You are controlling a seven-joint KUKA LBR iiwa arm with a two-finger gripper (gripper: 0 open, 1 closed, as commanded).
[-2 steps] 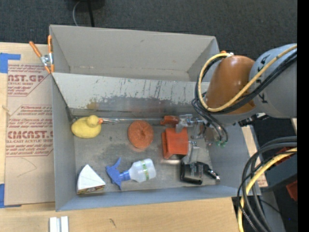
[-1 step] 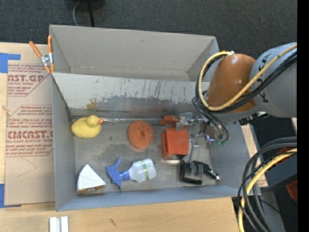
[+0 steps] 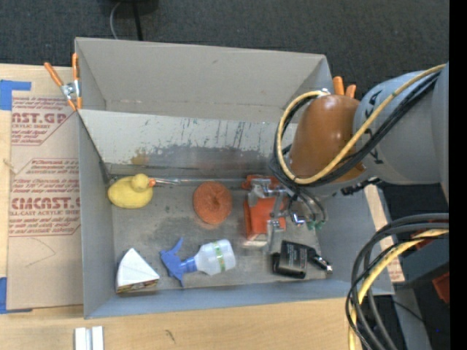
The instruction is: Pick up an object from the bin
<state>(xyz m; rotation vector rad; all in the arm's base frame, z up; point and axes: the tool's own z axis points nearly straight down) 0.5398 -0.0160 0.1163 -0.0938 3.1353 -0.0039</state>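
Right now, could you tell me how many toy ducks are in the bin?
1: a yellow duck at the bin's left, near the back wall; the arm may hide others.

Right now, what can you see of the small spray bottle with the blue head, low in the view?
The spray bottle is small, with a pale, see-through plastic body and a blue trigger head. It lies on its side on the bin floor by the wall at the view's bottom, head pointing toward the white wedge at the view's left. Nothing rests on it.
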